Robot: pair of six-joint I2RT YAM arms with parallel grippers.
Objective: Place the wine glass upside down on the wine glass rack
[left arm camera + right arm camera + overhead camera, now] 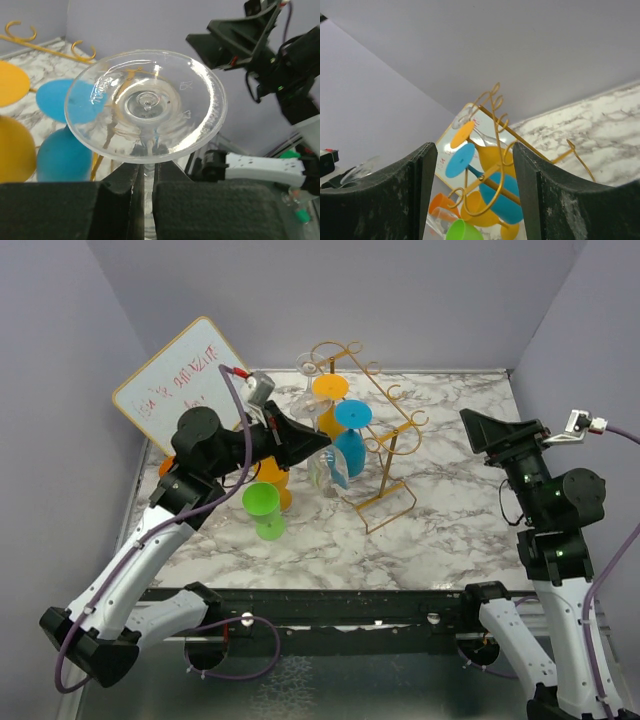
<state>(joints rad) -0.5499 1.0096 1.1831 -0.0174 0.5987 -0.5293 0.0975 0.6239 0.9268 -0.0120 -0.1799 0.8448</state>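
Observation:
My left gripper (314, 446) is shut on the stem of a clear wine glass (329, 471) and holds it above the table, just left of the gold wire wine glass rack (380, 445). In the left wrist view the glass's round foot (145, 105) faces the camera and the fingers (117, 200) pinch the stem (145, 180); the bowl is hidden below. An orange-footed glass (330, 387) and a blue glass (351, 445) hang upside down on the rack. My right gripper (484, 430) is open and empty, raised at the right, and looks at the rack (492, 125).
A green glass (263, 504) and an orange glass (275, 480) stand on the marble table (450, 520) under my left arm. Another clear glass (308, 365) hangs at the rack's far end. A whiteboard (185, 380) leans at the back left. Grey walls (560, 340) enclose the table.

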